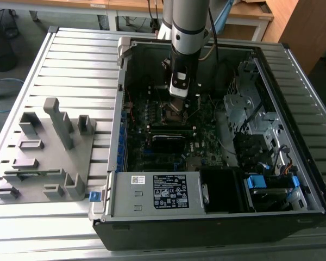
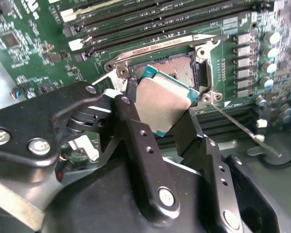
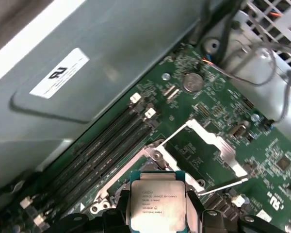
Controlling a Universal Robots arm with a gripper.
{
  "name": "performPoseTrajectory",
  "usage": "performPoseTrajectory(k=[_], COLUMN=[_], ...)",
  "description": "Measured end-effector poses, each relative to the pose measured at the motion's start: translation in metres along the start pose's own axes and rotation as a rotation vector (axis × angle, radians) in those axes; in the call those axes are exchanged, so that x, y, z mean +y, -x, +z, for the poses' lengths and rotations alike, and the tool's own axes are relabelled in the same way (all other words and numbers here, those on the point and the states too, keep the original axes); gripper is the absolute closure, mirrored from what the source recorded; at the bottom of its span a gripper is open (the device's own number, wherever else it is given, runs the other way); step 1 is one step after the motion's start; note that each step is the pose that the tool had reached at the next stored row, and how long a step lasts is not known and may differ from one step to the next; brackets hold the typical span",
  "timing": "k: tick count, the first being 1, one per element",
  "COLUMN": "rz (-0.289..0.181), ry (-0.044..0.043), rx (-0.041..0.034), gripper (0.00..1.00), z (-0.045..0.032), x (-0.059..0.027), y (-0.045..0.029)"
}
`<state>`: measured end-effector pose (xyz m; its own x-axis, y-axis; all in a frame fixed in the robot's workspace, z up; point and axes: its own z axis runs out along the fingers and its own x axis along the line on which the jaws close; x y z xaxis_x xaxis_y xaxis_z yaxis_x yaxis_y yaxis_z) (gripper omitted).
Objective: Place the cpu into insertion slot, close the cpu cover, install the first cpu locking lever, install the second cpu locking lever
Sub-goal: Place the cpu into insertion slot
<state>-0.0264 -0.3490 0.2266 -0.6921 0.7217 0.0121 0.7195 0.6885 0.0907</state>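
My gripper (image 2: 162, 109) is shut on the cpu (image 2: 160, 99), a flat square chip with a dull silver top and a teal edge. It hangs tilted just over the insertion slot (image 2: 177, 68), whose gold-pinned centre lies bare beside it. In the first wrist view the cpu (image 3: 157, 204) sits between the two black fingers (image 3: 196, 211), over the slot's metal rim (image 3: 153, 154). The cpu cover (image 3: 218, 145), a silvery frame, lies swung open on the board. A thin locking lever (image 2: 237, 125) sticks out loose. In the exterior view the gripper (image 1: 179, 100) reaches down into the computer case.
The open computer case (image 1: 117, 163) lies on a slatted metal table (image 1: 76, 60). Long memory slots (image 3: 102, 150) run beside the socket, and a power supply (image 1: 157, 193) fills the near end. A grey fixture (image 1: 49, 152) stands at the exterior view's left. Cables (image 3: 276, 73) and drive brackets (image 1: 244, 109) crowd the case.
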Motion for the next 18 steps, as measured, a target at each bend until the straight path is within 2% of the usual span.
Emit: performPoseTrajectory(k=[18], rz=[0.301], ry=[0.0035], rx=[-0.0275], gripper=[0.46], z=[0.0], x=[0.0], y=[0.0])
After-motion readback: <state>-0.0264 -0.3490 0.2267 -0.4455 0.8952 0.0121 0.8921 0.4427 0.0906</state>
